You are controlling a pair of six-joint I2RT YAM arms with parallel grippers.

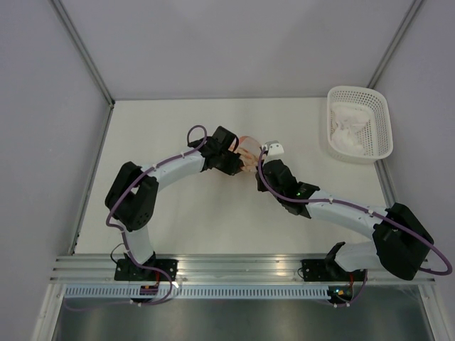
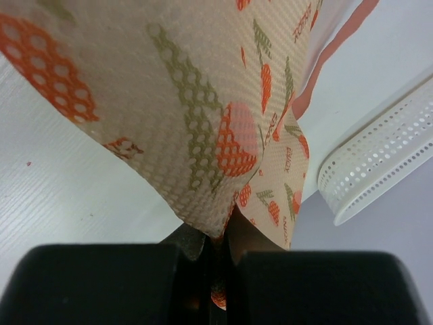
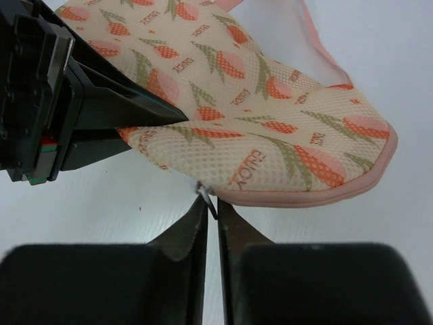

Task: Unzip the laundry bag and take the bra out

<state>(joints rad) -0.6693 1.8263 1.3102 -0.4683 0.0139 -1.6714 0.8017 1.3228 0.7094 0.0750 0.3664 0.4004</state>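
Observation:
The laundry bag (image 1: 247, 152), cream with orange prints and pink trim, is held up between my two grippers at the table's middle. My left gripper (image 2: 220, 244) is shut on a fold of the bag's fabric (image 2: 203, 101); it shows in the top view (image 1: 234, 160) and as a black body at the left of the right wrist view (image 3: 101, 108). My right gripper (image 3: 211, 215) is shut on the small zipper pull (image 3: 207, 196) at the bag's (image 3: 270, 122) lower pink edge; in the top view it (image 1: 259, 167) sits right of the bag. The bra is hidden.
A white lattice basket (image 1: 359, 91) stands at the back right with white cloth inside; its rim shows in the left wrist view (image 2: 379, 162). Grey walls close the table's left, back and right sides.

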